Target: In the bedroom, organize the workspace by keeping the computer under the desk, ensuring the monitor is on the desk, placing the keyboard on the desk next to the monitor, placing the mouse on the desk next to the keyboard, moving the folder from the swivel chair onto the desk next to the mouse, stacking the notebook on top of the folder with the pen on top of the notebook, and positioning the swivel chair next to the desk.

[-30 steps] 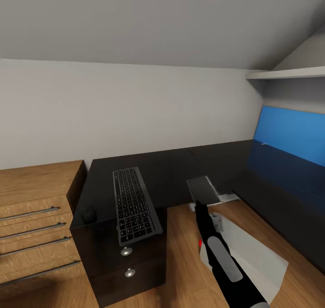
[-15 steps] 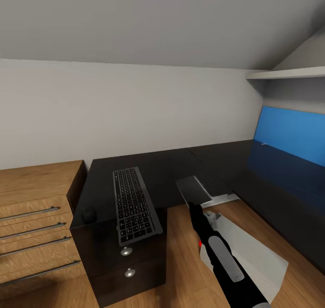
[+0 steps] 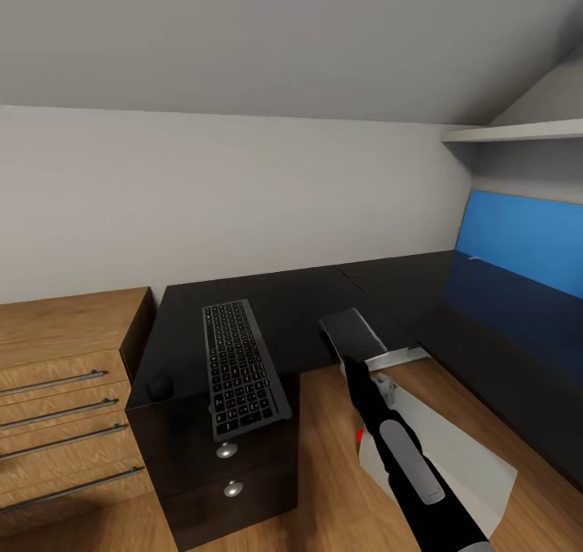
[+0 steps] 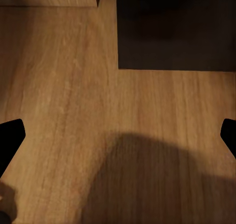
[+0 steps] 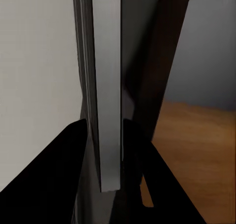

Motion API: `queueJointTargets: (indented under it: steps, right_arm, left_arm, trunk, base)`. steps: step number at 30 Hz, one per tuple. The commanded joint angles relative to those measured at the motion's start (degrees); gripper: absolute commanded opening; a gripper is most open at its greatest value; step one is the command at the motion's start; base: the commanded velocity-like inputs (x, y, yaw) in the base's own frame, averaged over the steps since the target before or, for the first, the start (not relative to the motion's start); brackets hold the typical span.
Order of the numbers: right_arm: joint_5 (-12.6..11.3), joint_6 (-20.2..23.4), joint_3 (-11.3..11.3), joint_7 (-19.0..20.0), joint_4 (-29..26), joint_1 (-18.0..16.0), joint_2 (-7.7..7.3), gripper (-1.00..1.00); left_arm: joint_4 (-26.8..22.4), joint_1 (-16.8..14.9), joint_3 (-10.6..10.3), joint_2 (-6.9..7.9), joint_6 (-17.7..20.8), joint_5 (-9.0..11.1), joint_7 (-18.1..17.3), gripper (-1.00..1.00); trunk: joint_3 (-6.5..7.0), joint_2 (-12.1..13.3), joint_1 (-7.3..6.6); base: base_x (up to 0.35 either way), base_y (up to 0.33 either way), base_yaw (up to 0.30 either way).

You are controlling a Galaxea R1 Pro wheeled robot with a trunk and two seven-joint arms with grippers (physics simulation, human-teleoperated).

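My right gripper [image 3: 354,364] is shut on the notebook [image 3: 352,331], a thin dark grey book with white page edges, held tilted over the inner edge of the black desk [image 3: 300,293]. In the right wrist view the notebook's edge [image 5: 105,111] stands between the two black fingers [image 5: 73,175]. The keyboard [image 3: 240,366] lies on the desk's left wing above the drawers, with the small black mouse [image 3: 159,386] to its left. The silver-grey computer [image 3: 461,463] sits on the floor in the desk's inner corner. My left gripper [image 4: 118,135] is open above bare wood floor.
A light wooden chest of drawers [image 3: 65,374] stands against the desk's left end. A blue back panel [image 3: 526,244] and a white shelf [image 3: 518,131] are at the right. A thin white streak [image 3: 478,257] lies on the desk at the panel's foot. The ceiling slopes low overhead.
My right gripper has shifted a little left and up with the notebook, which now sits more over the desk's edge. The keyboard, mouse and computer have not moved.
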Motion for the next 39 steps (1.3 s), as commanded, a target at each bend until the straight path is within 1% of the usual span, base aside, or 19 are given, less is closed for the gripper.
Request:
queueJointTargets:
  steps: [1,13,25,31,32,33,34,35,36,39]
  right_arm:
    - [-0.6,-0.4,0.2,-0.2,-0.1,0.0,-0.07,-1.00]
    - [-0.8,-0.4,0.2,-0.3,0.0,0.0,-0.14,-1.00]
    - [-1.0,-0.2,0.2,-0.4,0.6,0.0,-0.13,-1.00]
    - [-2.7,0.7,0.2,-0.5,0.8,0.0,-0.20,-1.00]
    - [-5.4,1.1,0.2,-0.5,0.8,0.0,-0.22,-1.00]
    - [-6.3,1.6,0.2,-0.5,0.8,0.0,-0.24,-1.00]
    - [-8.2,2.8,0.2,-0.5,0.8,0.0,-0.29,-1.00]
    - [-11.2,5.8,0.2,-0.5,0.9,0.0,-0.44,-1.00]
    - [-12.2,7.0,0.2,-0.5,0.9,0.0,-0.52,-1.00]
    - [-13.5,8.7,0.2,-0.5,0.9,0.0,-0.67,-1.00]
  left_arm:
    - [-0.1,0.0,-0.3,0.07,-0.4,0.6,0.3,1.00]
    - [-0.1,0.0,-0.3,0.09,-0.6,0.6,0.3,1.00]
    - [-0.1,0.0,-0.3,0.10,-0.6,0.6,0.3,1.00]
    - [-0.1,0.0,-0.3,0.10,-0.6,0.6,0.3,1.00]
    - [-0.1,0.0,-0.3,0.10,-0.6,0.6,0.3,1.00]
    - [-0.1,0.0,-0.3,0.10,-0.6,0.6,0.3,1.00]
    - [-0.1,0.0,-0.2,0.10,-0.6,0.6,0.3,1.00]
    - [-0.1,0.0,-0.2,0.10,-0.6,0.6,0.3,1.00]
    - [-0.1,0.0,-0.2,0.10,-0.5,0.6,0.3,1.00]
    - [-0.1,0.0,-0.2,0.10,-0.5,0.6,0.3,1.00]
  trunk:
    - [-0.05,0.0,0.00]
    - [2.11,4.8,-2.64]
    - [2.11,4.8,-2.64]
    - [2.11,4.8,-2.64]
    - [2.11,4.8,-2.64]
    - [2.11,4.8,-2.64]
    - [2.11,4.8,-2.64]
    - [2.11,4.8,-2.64]
    - [2.11,4.8,-2.64]
    - [2.11,4.8,-2.64]
  base:
    - [0.000,0.000,0.000]
    - [0.000,0.000,0.000]
    - [0.000,0.000,0.000]
    - [0.000,0.000,0.000]
    - [0.000,0.000,0.000]
    - [0.000,0.000,0.000]
    - [0.000,0.000,0.000]
    - [0.000,0.000,0.000]
    - [0.000,0.000,0.000]
    - [0.000,0.000,0.000]
